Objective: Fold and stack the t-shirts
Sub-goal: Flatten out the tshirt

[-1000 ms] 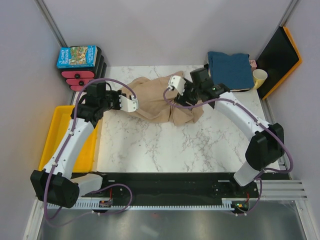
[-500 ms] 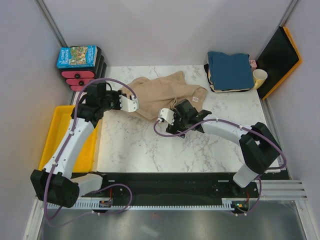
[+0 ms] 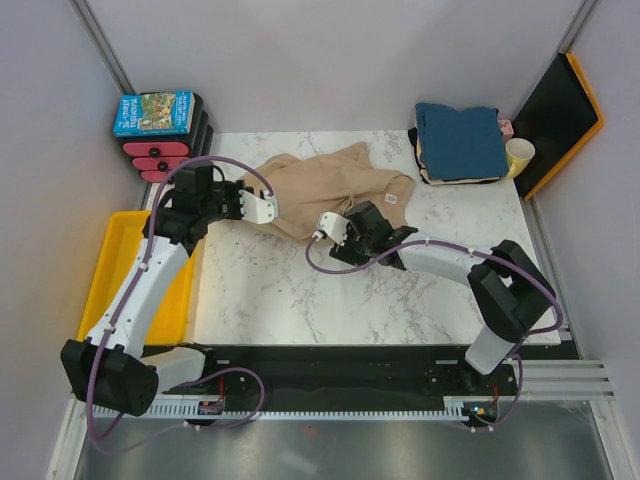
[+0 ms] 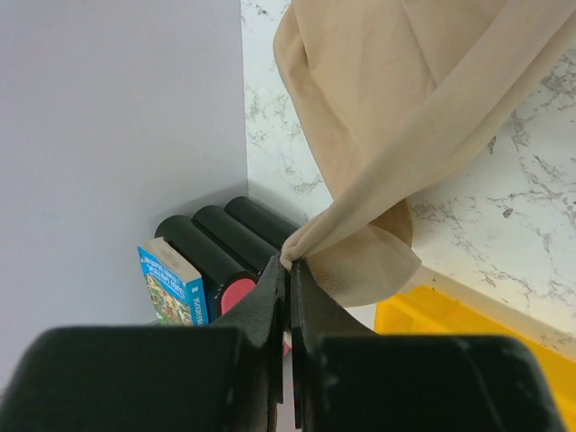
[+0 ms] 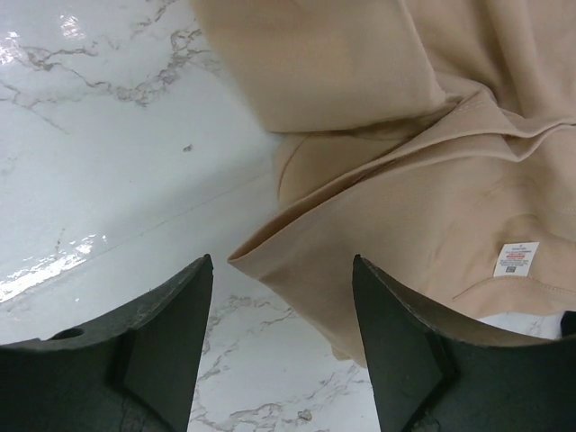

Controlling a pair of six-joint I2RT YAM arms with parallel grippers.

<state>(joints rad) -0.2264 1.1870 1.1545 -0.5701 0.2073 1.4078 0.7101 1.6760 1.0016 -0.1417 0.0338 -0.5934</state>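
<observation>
**Tan shirt** [image 3: 330, 190]: one, loose and unfolded, rumpled on the far middle of the marble worktop [image 3: 300, 290]. Its white label [image 5: 519, 258] faces up toward the right side. One corner is lifted toward the worktop's left edge.

**Left pincer** [image 4: 290, 266]: fingers closed tight on that lifted corner. The cloth hangs taut from the tips, above the far-left corner.

**Right pincer** [image 5: 281, 270]: wide apart, holding nothing. It hovers low over the shirt's near hem, with one finger over bare marble and the other over cloth.

**Folded stack** [image 3: 460, 140]: far-right corner, with a teal-blue shirt on top. It lies well apart from the tan shirt.

**Step in hand:** spreading the tan shirt flat before folding; nothing of it is folded yet, by my reading. The next move likely calls for the right pincer to drop onto the near hem and close on a single layer. It would then pull away from the left grip to draw the creases out.

**Change from a second ago:** the right pincer has come off the bunched cloth at the far side and now sits at the near hem. The shirt lies wider and its label is exposed. The left grip is unchanged.

**Surroundings:** picture box [image 3: 153, 112] on a black drawer unit at the far left, yellow tray [image 3: 115, 255] beyond the left edge, pale cup [image 3: 519, 155] at the far right.
</observation>
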